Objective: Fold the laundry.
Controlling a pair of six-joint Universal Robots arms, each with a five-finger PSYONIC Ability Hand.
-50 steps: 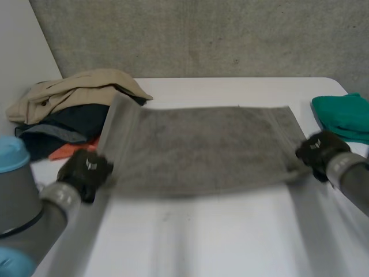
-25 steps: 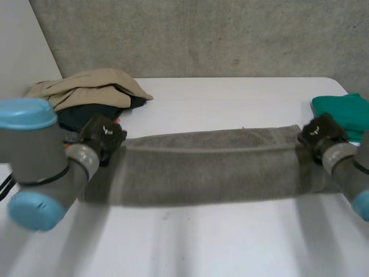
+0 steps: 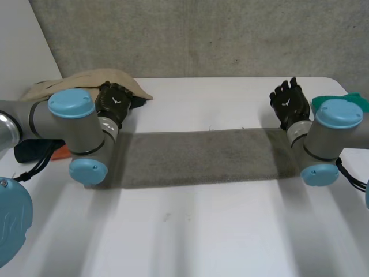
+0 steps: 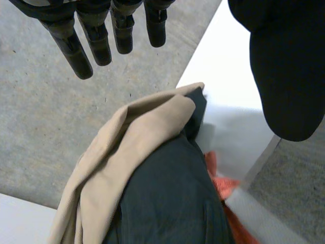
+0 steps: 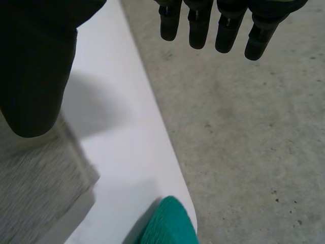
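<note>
Spread flat on smooth white table (image 3: 202, 231): nubbly grey towel (image 3: 202, 156), folded into a long band. Left hand (image 3: 113, 103) and right hand (image 3: 290, 103) empty, fingers straight, by its far corners.

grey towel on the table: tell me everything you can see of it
The grey towel is plain, nubby, terry-like cloth. It lies flat and smooth on the white table as a long narrow band running side to side, with fairly straight edges. The two arms hide its ends. The left hand and right hand are open beyond its far corners, gripping nothing.
</note>
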